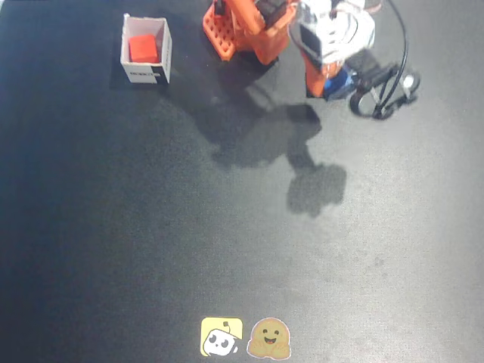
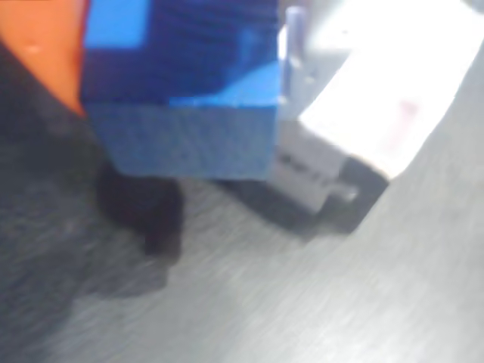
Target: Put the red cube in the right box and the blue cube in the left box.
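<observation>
Fixed view: red cube (image 1: 143, 48) sits inside white box (image 1: 145, 51) at 11 o'clock on the black mat (image 1: 151, 227). Gripper (image 1: 342, 82) at 1 o'clock, closed around blue cube (image 1: 344, 80).
Wrist view: blue cube (image 2: 181, 113) fills the frame's top, clamped above the mat; a second white box (image 2: 378, 106) at 2 o'clock, blurred.
</observation>
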Controlling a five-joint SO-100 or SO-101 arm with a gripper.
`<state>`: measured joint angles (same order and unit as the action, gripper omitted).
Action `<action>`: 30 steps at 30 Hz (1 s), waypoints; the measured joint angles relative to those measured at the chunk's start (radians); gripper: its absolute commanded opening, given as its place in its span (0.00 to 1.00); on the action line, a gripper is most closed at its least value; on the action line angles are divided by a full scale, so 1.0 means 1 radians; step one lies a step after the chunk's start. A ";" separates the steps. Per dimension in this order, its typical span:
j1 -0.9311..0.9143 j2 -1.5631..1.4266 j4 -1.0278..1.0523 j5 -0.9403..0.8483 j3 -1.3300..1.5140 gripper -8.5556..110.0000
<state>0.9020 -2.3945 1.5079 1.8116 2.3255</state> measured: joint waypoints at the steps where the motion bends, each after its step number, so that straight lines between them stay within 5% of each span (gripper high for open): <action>1: 0.020 -0.006 0.005 0.002 0.000 0.15; 11: 0.290 -0.075 -0.003 0.141 0.066 0.14; 30: 0.437 -0.176 0.017 0.183 0.155 0.16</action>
<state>1.3392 -2.5710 1.5248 1.9942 2.4804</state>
